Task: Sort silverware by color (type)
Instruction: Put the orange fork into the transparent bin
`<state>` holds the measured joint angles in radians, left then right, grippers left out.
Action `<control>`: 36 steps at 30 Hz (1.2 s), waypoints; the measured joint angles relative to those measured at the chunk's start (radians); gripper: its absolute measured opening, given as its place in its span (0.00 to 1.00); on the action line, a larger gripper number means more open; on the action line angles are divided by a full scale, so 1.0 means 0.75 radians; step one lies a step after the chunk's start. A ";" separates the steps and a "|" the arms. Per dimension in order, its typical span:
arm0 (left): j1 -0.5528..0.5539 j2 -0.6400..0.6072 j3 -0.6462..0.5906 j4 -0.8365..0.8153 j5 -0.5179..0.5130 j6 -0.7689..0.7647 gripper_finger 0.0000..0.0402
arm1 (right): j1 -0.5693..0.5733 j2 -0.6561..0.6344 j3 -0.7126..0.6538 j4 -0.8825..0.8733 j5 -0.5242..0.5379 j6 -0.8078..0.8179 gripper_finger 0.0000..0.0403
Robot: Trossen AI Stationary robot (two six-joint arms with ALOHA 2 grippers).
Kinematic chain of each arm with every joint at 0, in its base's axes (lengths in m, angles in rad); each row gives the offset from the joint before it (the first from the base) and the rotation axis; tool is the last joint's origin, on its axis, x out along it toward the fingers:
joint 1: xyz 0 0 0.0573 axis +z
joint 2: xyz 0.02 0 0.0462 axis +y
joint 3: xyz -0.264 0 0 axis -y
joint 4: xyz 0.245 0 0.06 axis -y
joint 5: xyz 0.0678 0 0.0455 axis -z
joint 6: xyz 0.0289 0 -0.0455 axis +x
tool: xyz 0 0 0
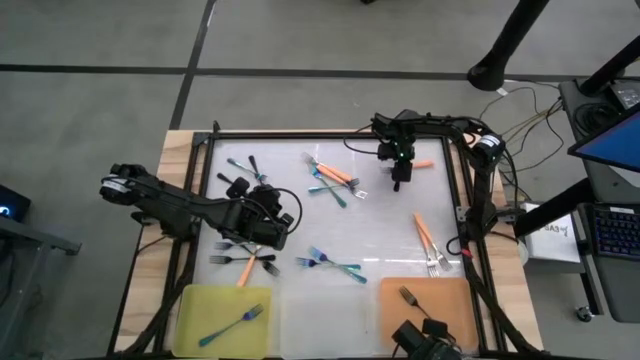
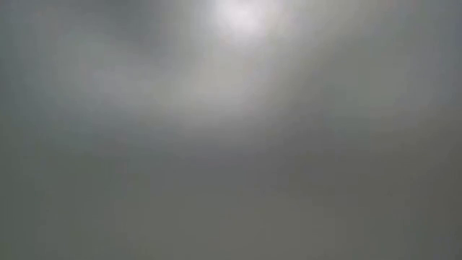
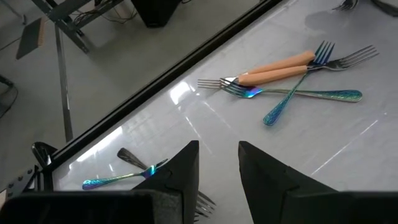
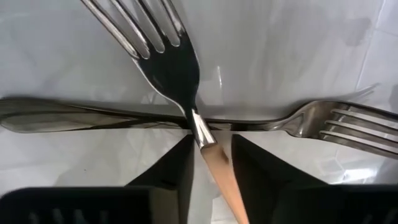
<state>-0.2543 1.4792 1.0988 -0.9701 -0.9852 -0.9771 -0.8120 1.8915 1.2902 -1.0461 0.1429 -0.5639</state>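
Note:
The silverware lies scattered on the white table [image 1: 380, 225]. My right gripper [image 4: 211, 142] points straight down at the far right, its fingers on either side of an orange-handled fork [image 4: 168, 68]. That fork lies across a dark grey fork [image 4: 93, 117]. My left gripper [image 3: 217, 158] hangs open above the table's left half, holding nothing. Below it lie a blue fork [image 3: 115, 181] and a dark one [image 3: 129, 157]. Farther off, orange-handled forks [image 3: 280, 65] and blue forks [image 3: 311, 94] lie in a heap. The low view shows only grey blur. My right gripper comes from above with one finger on each side of the fork's orange handle [image 4: 214, 165], just behind the silver neck, and lies across it. Some gap shows beside the handle, so I cannot tell whether the fingers touch it. The fork lies flat on the dark fork.
Along the near edge stand a yellow-green tray [image 1: 200, 300] holding one blue fork, a clear tray [image 1: 320, 320] and an orange tray [image 1: 450, 310] holding one dark fork. More forks lie at the right [image 1: 430, 240], middle [image 1: 335, 263] and left [image 1: 245, 262]. A black frame [image 1: 300, 133] rims the table.

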 joint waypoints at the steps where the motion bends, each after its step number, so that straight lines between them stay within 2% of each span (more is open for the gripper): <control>1: 0.000 0.000 0.000 0.001 0.000 0.000 0.23 | 0.001 0.000 0.000 -0.001 -0.002 0.001 0.20; 7: 0.000 0.000 0.000 0.002 0.000 0.000 0.23 | 0.001 0.000 -0.001 -0.010 -0.001 0.006 0.06; 17: 0.000 0.000 0.000 0.002 0.000 0.001 0.23 | -0.001 -0.033 -0.005 -0.111 -0.026 0.066 0.06; 22: -0.001 0.000 -0.006 0.004 -0.038 0.019 0.23 | 0.002 -0.130 -0.005 -0.115 -0.026 0.112 0.06; 28: 0.000 -0.001 -0.019 0.029 -0.086 0.038 0.23 | 0.018 -0.325 -0.004 -0.088 -0.030 0.248 0.06; 32: 0.000 -0.001 -0.020 0.220 -0.085 0.200 0.23 | 0.070 -0.485 -0.004 -0.031 -0.084 0.338 0.06; 36: 0.004 0.007 -0.021 0.616 -0.029 0.573 0.23 | 0.158 -0.637 -0.004 0.058 -0.133 0.411 0.06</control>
<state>-0.2512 1.4845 1.0828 -0.5078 -1.0070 -0.5476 -0.6934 1.4137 1.2869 -1.0028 0.0433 -0.2559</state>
